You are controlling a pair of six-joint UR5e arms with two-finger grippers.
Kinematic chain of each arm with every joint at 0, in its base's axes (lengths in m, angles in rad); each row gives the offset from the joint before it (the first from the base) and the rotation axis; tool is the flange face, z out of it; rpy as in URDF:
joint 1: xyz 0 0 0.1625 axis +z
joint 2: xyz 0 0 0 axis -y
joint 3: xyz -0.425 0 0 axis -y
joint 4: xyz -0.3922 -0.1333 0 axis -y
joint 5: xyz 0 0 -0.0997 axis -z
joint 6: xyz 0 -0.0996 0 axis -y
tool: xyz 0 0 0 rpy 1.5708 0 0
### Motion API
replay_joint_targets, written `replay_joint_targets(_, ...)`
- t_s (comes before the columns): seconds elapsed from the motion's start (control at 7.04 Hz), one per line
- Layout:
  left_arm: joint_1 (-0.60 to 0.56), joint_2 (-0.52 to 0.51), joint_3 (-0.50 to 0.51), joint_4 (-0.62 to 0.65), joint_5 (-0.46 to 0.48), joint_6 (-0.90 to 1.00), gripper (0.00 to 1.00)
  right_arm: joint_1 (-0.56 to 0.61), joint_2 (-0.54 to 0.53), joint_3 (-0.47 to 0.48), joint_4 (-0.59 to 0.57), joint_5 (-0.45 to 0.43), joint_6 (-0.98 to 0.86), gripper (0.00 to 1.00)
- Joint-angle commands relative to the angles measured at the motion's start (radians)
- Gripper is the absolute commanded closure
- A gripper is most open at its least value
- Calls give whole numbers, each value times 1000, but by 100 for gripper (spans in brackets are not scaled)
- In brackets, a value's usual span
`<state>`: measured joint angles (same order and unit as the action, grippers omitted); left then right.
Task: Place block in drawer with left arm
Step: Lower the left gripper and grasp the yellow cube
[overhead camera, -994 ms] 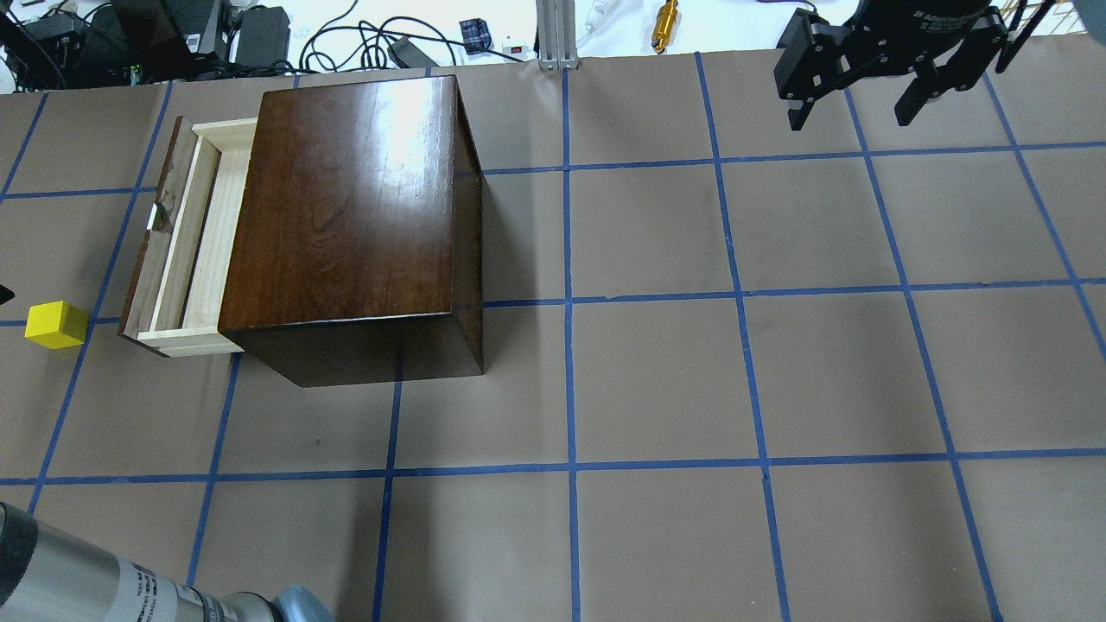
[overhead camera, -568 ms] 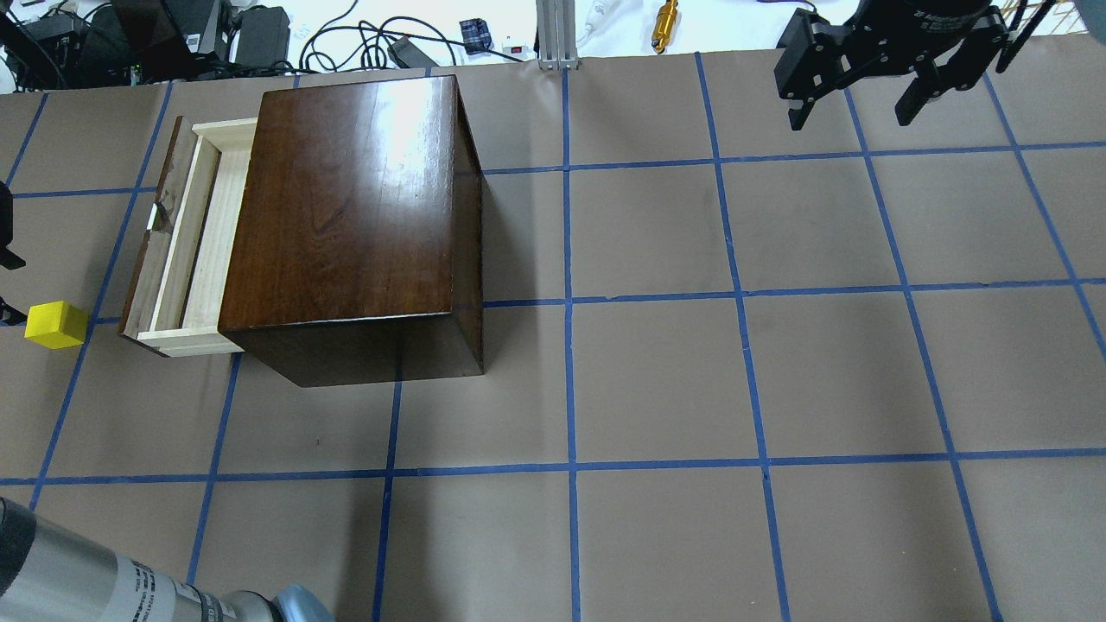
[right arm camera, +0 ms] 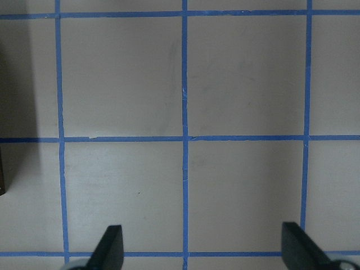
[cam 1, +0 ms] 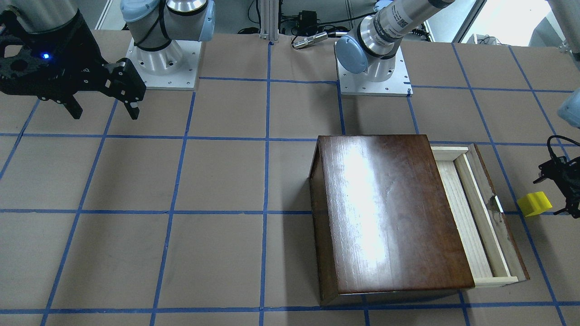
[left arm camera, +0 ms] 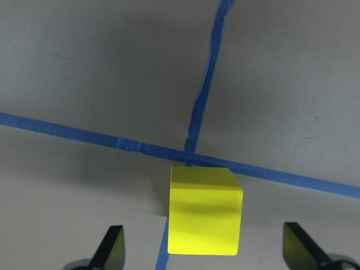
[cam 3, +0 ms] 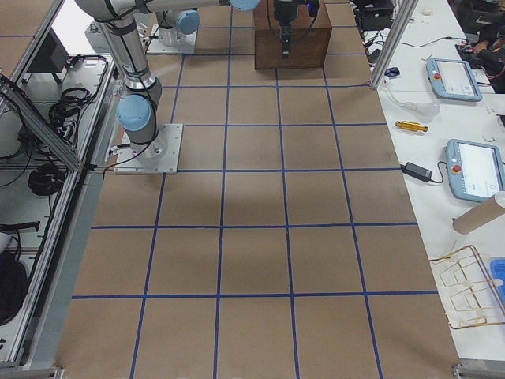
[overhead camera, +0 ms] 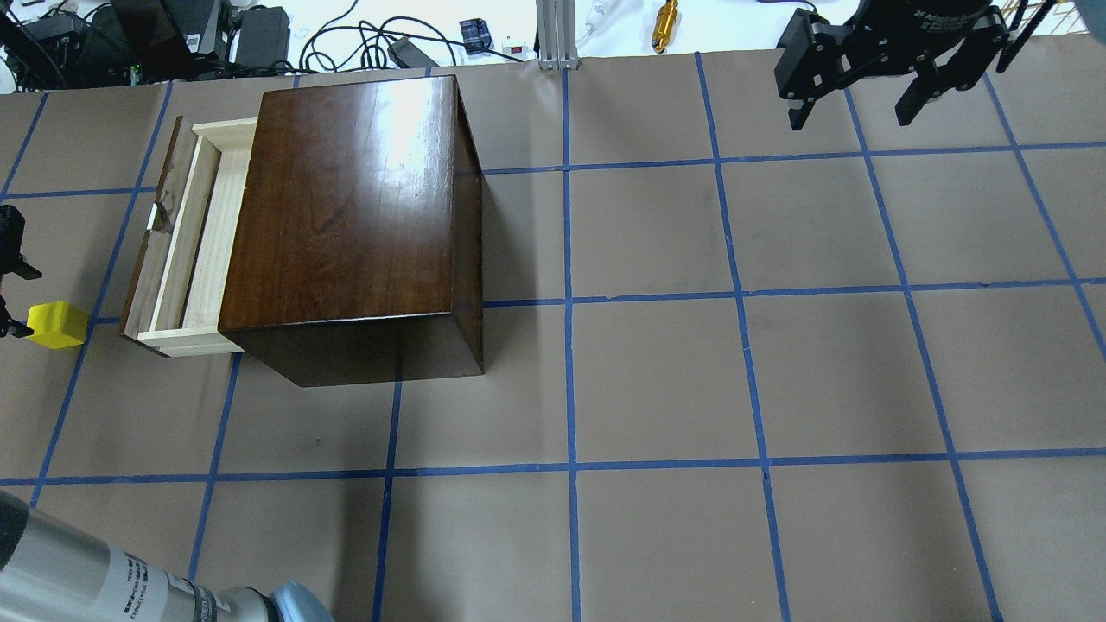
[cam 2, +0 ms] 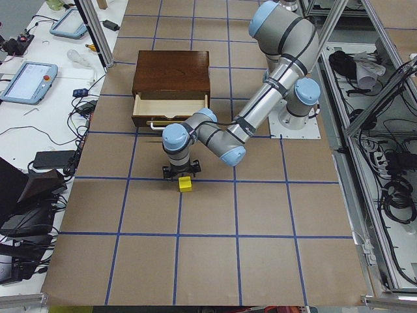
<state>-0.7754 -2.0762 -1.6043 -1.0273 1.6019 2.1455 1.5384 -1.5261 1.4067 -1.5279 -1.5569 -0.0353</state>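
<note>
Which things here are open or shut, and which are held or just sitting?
left gripper: open, jaws above the block, not touching it.
block: sitting on the table, not held.
drawer: pulled open, visible part empty.
right gripper: open, holding nothing.

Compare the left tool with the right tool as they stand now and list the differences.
The left tool frames the yellow block between its spread fingers; the right tool frames only bare table. The left tool is down close to the table in front of the drawer; the right tool hangs higher, far from the wooden box. Shared: both are open and neither grips anything.
</note>
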Motion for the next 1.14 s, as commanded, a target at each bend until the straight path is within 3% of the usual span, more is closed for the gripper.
replay_joint_targets(0.0, 10, -18, -3, -2, -10, 17, 0, 0, 0, 0, 0, 1, 0, 0)
replay_joint_targets(0.99, 13, -71, -2, 19, -19, 63, 0, 0, 1, 0, 0, 1, 0, 0)
